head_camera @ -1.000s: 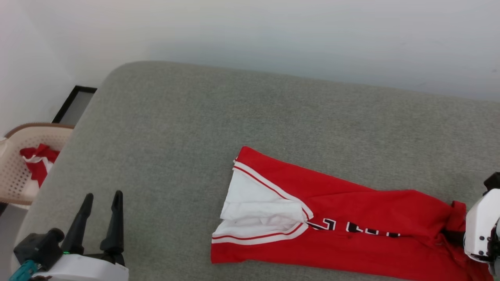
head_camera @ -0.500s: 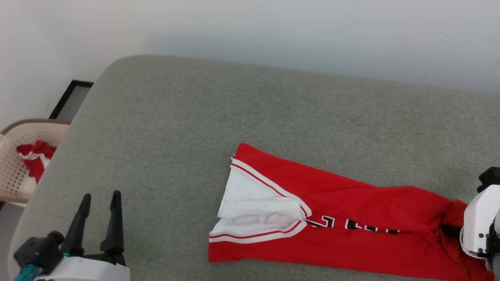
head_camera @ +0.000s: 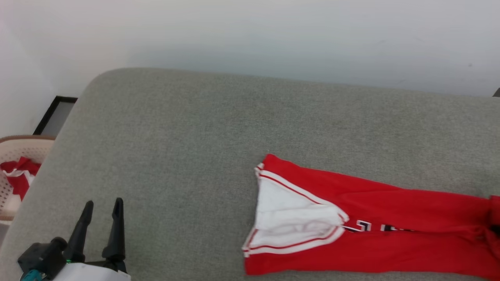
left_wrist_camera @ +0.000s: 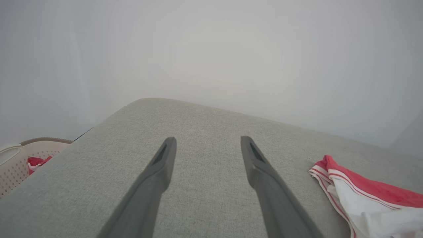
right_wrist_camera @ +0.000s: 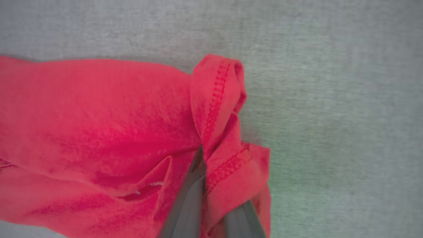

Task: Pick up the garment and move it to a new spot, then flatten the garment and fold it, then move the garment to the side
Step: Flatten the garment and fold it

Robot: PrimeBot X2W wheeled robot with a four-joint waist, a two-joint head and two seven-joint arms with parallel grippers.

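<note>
The left gripper (head_camera: 103,202) is hovering above the grey upholstered cushion (head_camera: 195,136), its dark fingers standing wide apart and holding nothing. The right gripper (right_wrist_camera: 202,165) is pinching a stitched hem fold, apparently the bottom edge, of the small red jersey T-shirt (head_camera: 390,246). This T-shirt is lying lengthwise on the cushion's near right, with its white sleeve pointing toward the left gripper. A beige perforated plastic basket (head_camera: 19,142) is standing beyond the cushion's left edge.
</note>
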